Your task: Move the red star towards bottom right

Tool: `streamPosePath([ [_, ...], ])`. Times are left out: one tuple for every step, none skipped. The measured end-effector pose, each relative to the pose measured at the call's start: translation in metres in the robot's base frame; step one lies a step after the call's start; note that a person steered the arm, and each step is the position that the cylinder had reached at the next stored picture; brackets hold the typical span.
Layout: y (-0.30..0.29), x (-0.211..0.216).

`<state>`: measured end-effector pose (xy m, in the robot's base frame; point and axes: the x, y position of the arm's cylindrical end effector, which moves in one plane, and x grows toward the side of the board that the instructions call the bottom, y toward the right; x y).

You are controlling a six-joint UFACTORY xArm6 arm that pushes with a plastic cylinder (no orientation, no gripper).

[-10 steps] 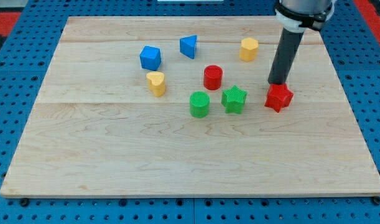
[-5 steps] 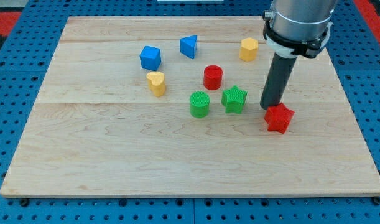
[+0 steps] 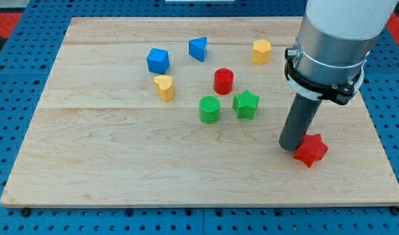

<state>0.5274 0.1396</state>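
Note:
The red star (image 3: 311,149) lies on the wooden board (image 3: 121,163) toward the view's bottom right. My tip (image 3: 291,147) is on the board, touching the star's left side. The dark rod rises from it toward the view's top right, under the grey arm body.
A green star (image 3: 246,104) and a green cylinder (image 3: 209,109) sit left of the rod. A red cylinder (image 3: 223,81), yellow heart (image 3: 164,87), blue cube (image 3: 158,61), blue triangle (image 3: 198,48) and yellow hexagon (image 3: 262,51) lie further up. The board's right edge is near the star.
The tip has slid down and slightly right across the board, pushing the red star from beside the green star toward the bottom right. The other blocks have not moved.

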Motion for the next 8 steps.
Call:
streamPosePath([
  [0.000, 0.009],
  [0.000, 0.012],
  [0.000, 0.012],
  [0.000, 0.012],
  [0.000, 0.012],
  [0.006, 0.012],
  [0.016, 0.010],
  [0.014, -0.011],
])
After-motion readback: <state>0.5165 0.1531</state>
